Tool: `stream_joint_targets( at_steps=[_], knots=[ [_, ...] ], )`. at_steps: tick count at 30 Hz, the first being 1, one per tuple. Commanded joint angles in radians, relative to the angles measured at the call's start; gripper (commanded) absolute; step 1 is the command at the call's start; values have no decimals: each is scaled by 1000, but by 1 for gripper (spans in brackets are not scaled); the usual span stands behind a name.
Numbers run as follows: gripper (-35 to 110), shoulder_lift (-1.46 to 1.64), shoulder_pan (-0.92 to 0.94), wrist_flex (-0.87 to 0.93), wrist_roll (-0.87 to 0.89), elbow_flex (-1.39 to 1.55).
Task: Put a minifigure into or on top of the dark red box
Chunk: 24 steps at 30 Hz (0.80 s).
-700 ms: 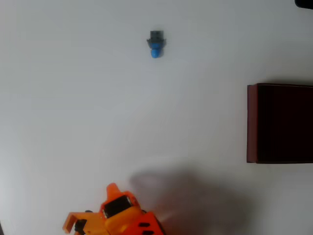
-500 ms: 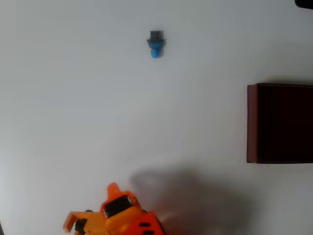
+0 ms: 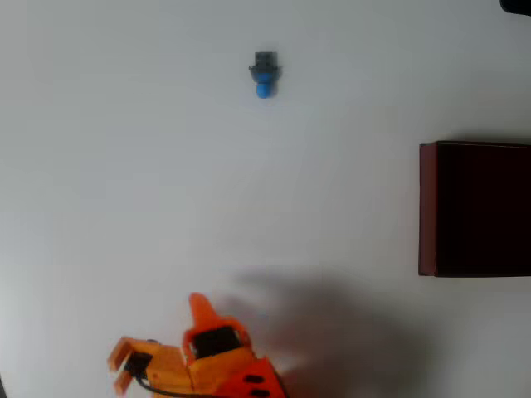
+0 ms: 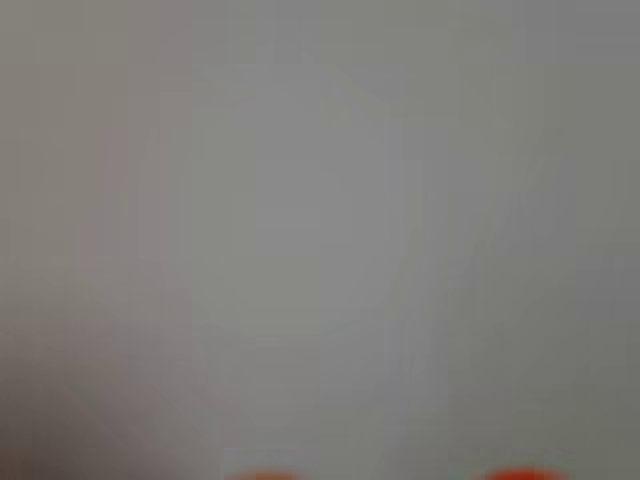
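Note:
In the overhead view the minifigure [image 3: 265, 75], with a bright blue round part and a dark grey blocky part, lies alone on the white table near the top centre. The dark red box [image 3: 427, 207] stands at the right edge, its interior almost black. My orange gripper [image 3: 197, 305] is at the bottom left, its pointed tip aimed up the picture, far below the minifigure and left of the box. Only one tip shows there. The wrist view is a blur of table, with two orange fingertips [image 4: 520, 474] barely showing at the bottom edge and nothing between them.
The arm casts a soft shadow [image 3: 332, 332] on the table to the right of the gripper. A small dark object [image 3: 516, 5] sits at the top right corner. The white table [image 3: 124, 166] spreads between gripper, minifigure and box.
The gripper's tip has moved a little up the overhead picture and the wrist has turned slightly. The minifigure and the box have stayed put.

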Motion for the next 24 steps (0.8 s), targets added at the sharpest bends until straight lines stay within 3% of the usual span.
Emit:
stream_joint_targets(
  at_steps=[1,4,10,14,19,24],
  knots=[
    [8,0,107,54,345,-109],
    [0,-3,170,11,546,-135],
    [13,-175,218,-115,994,-137],
    [15,-463,215,-218,1210,-218],
    [16,-1031,227,-163,1269,-614],
    [19,-1344,222,-141,1333,-882]
  ],
)
